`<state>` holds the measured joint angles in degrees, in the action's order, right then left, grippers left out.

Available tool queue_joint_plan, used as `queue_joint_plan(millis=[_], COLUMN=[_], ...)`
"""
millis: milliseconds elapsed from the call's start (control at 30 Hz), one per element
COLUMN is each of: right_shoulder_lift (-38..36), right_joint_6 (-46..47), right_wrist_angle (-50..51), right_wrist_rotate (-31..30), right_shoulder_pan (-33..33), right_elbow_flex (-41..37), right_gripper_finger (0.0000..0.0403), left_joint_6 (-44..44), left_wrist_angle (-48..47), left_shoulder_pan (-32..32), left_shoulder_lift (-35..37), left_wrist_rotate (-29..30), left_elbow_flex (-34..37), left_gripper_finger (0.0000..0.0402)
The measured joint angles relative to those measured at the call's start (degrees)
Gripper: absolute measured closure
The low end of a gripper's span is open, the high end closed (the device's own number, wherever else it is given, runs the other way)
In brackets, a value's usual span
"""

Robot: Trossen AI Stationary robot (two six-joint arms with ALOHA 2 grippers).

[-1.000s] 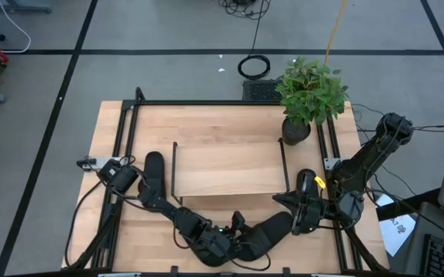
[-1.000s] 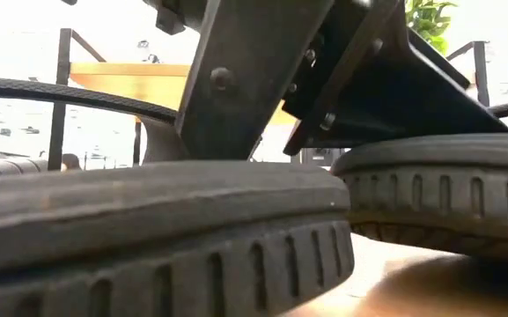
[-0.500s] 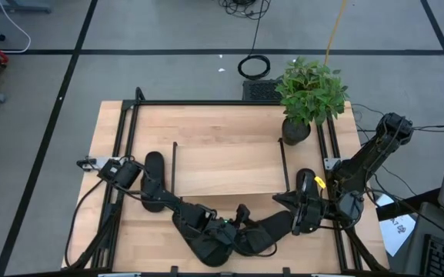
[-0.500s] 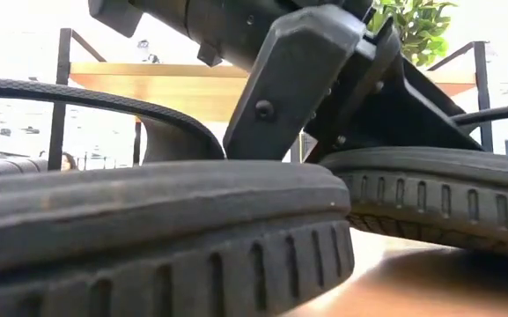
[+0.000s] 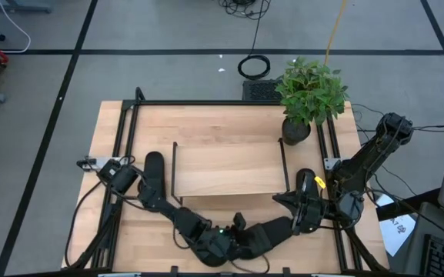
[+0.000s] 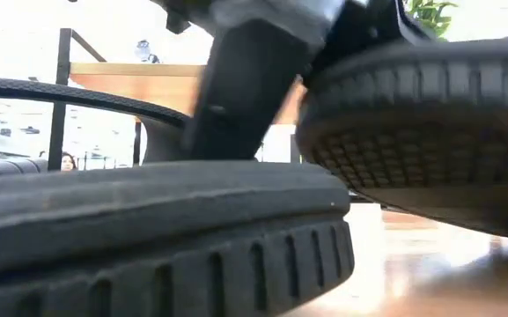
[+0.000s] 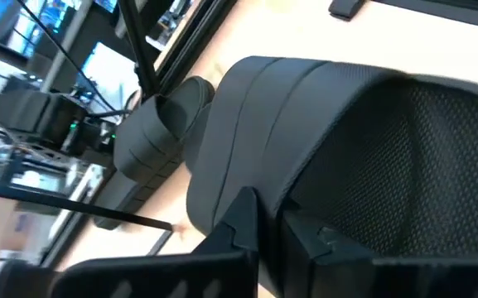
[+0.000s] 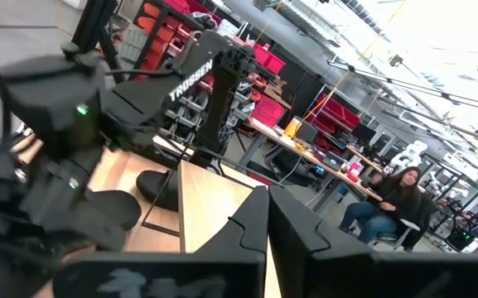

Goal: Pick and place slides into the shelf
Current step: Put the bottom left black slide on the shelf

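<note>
At table's near edge, left gripper [image 5: 233, 237] clenched on slide [image 5: 264, 233], raised off wood in low view, sole showing. Second slide [image 6: 148, 229] flat beside it. Another [image 5: 154, 178] left of shelf [image 5: 225, 168]. Right gripper [image 5: 308, 209] closed, empty, right of shelf.

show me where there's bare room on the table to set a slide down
Free: the shelf top board, and the tabletop strip between shelf and far rail. Crowded: the near edge, where the left gripper grips a slide near the right gripper.
</note>
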<state>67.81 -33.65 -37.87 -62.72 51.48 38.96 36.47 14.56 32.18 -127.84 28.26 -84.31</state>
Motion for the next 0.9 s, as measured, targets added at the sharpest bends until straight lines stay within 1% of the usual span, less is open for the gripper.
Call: queue_joint_plan(millis=[100, 233, 333, 400, 467, 500, 633, 733, 900], right_shoulder_lift=[0.02, 0.00, 0.00, 0.02, 0.00, 0.00, -0.02, -0.02, -0.02], right_joint_6=[0.00, 0.01, 0.00, -0.03, -0.44, -1.16, -6.48, -9.77, -12.34], right_wrist_angle=[0.04, 0.86, 1.03, 1.25, 0.89, 0.37, -4.43, -6.59, -7.35], right_wrist_rotate=[-0.04, -0.06, -0.11, -0.14, -0.28, -0.64, -6.68, -10.50, -10.98], right_shoulder_pan=[0.00, 0.00, 0.20, 0.71, 1.28, 1.75, 4.08, 5.82, 7.79], right_elbow_flex=[0.00, 0.00, 0.02, 0.02, 0.02, 0.02, 0.02, 0.02, 0.02], right_gripper_finger=[0.0403, 0.0403, 0.0403, 0.0403, 0.0403, 0.0403, 0.0403, 0.0403, 0.0403], left_joint_6=[-0.02, 0.72, 0.81, -1.00, -2.73, -4.22, -10.93, -14.30, -15.24], left_wrist_angle=[-0.97, -6.03, -12.12, -14.82, -20.11, -22.20, -30.82, -31.33, -30.49], left_shoulder_pan=[1.79, 4.84, 7.27, 8.49, 9.83, 10.20, 12.02, 12.63, 10.90], left_shoulder_lift=[0.53, 1.77, 3.21, 3.56, 3.99, 4.06, 4.06, 4.06, 4.06], left_wrist_rotate=[3.90, 10.76, 19.98, 25.59, 33.07, 35.85, 42.11, 43.75, 53.06], left_elbow_flex=[-2.16, -7.03, -10.83, -13.56, -15.97, -17.15, -22.01, -24.18, -26.22], left_gripper_finger=[0.0397, 0.0399, 0.0399, 0.0400, 0.0400, 0.0400, 0.0400, 0.0401, 0.0401])
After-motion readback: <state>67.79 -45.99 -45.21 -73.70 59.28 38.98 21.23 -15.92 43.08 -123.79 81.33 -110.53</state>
